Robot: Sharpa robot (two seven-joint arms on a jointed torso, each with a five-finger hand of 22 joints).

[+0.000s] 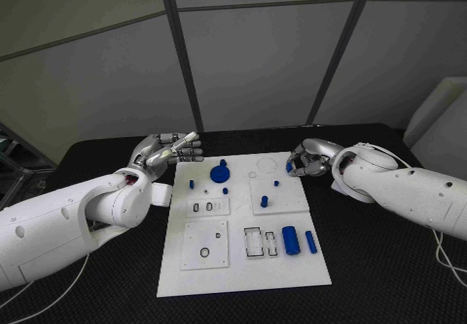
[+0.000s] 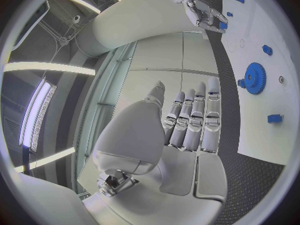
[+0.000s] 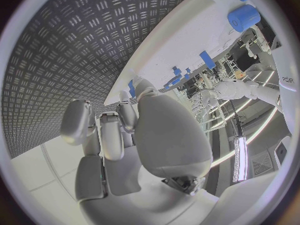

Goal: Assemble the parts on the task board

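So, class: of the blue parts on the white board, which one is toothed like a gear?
The round blue gear near the board's far edge, beside the left hand; the other blue parts are plain pegs, blocks or cylinders.

A robotics lab: grey partition panels [image 1: 253, 61], a black test table [image 1: 379, 270], ceiling strip lights [image 2: 37, 115].

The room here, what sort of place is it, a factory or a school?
Probably a robotics test lab. A white board with small blue parts lies on a black table, grey partition panels stand behind it, and a robot hand waits at each side.
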